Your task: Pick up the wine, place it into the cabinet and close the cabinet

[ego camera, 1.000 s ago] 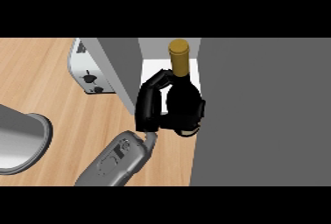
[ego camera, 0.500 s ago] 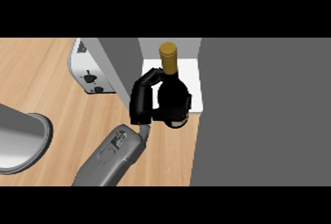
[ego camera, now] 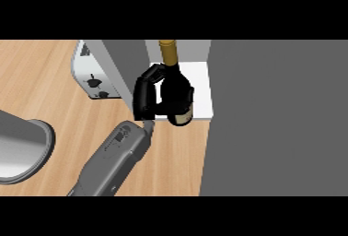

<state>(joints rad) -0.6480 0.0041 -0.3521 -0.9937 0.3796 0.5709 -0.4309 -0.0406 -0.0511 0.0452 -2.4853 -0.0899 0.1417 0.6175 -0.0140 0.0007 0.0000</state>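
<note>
While a grey rounded object (ego camera: 20, 150) sits at the table's (ego camera: 41, 83) far left edge, a toaster-like appliance (ego camera: 95, 76) stands further in. My hand (ego camera: 146, 94) is curled round the wine (ego camera: 178, 92), gripping its dark body. Bottle upright, gold neck pointing away, base at the front edge of the white cabinet shelf (ego camera: 200, 87). Grey cabinet door (ego camera: 272, 120) fills the right.

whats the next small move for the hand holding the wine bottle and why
Probably ease the bottle a bit further in over the white cabinet shelf and set it down before letting go. The hand is curled round the bottle's body, the gold-topped neck already points into the opening, but the bottle's base sits right at the shelf's front edge.
</note>
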